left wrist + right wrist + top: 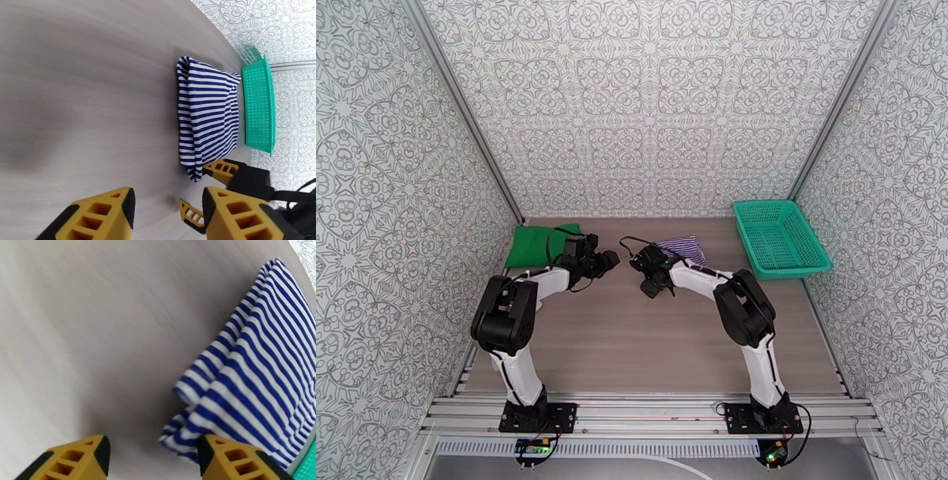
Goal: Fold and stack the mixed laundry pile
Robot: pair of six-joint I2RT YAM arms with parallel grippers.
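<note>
the green cloth (pixel 539 245) is seen folded at the far left of the table (pixel 632 347), beside the left gripper (pixel 168 201), whose jaws are held apart on nothing; the right gripper (pixel 154 445) is likewise spread, at a corner of the folded striped shirt (pixel 683 251), left of the teal basket (pixel 780 237)

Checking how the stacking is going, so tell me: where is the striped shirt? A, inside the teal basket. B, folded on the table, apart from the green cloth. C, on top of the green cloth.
B: the striped shirt lies folded on the table beside the teal basket, while the green cloth sits separately at the far left.
</note>
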